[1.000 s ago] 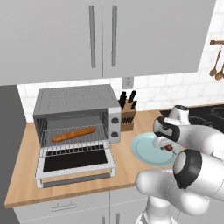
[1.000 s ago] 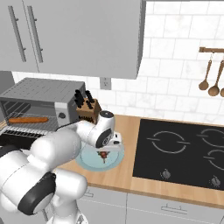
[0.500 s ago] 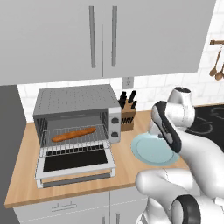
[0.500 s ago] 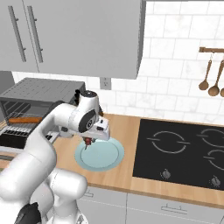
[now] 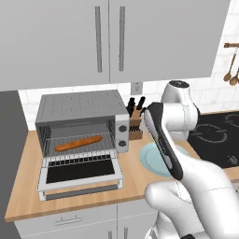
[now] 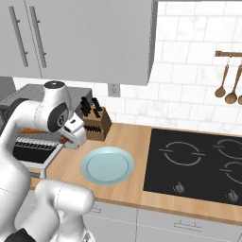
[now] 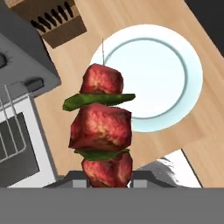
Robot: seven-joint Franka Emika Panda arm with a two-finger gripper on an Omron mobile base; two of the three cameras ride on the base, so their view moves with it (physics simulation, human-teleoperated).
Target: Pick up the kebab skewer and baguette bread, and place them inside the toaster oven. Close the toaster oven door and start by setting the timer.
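The tool [image 7: 106, 177], clenched on the butt of the skewer [image 7: 101, 127], carries it above the bench between the plate [image 7: 151, 78] and the open oven [image 5: 81, 130], where a careless swing could snag the door [image 5: 79, 175] or bump the baguette [image 5: 78, 143] on the rack.

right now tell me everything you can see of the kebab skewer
The kebab skewer is a thin pale stick threaded with three glossy red-brown meat chunks, with green slices between them. Its bare tip points away from the camera. The claw is shut on its lower end, holding it in the air above the wooden counter beside the pale blue plate.
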